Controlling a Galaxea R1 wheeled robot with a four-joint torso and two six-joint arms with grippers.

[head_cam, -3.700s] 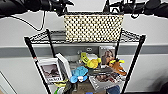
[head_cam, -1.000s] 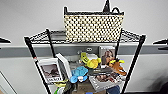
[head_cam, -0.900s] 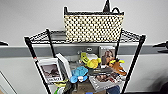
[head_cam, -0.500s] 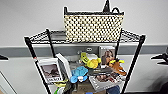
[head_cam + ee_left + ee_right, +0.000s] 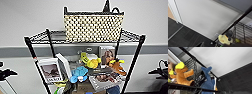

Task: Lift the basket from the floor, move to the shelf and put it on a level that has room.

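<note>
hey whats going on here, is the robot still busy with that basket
Nothing is gripping the cream-and-dark checkered wicker basket; it sits upright on the highest wire-mesh tier of the tall black metal wire rack. In the head view both arms hang low to either side of the rack, the left gripper and the right gripper well clear of the basket. The tier below holds plush toys and framed pictures.

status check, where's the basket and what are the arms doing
Basket sits upright on the top level of the shelf. Left end effector and right end effector low at either side, apart from basket. Nothing in the way.
</note>
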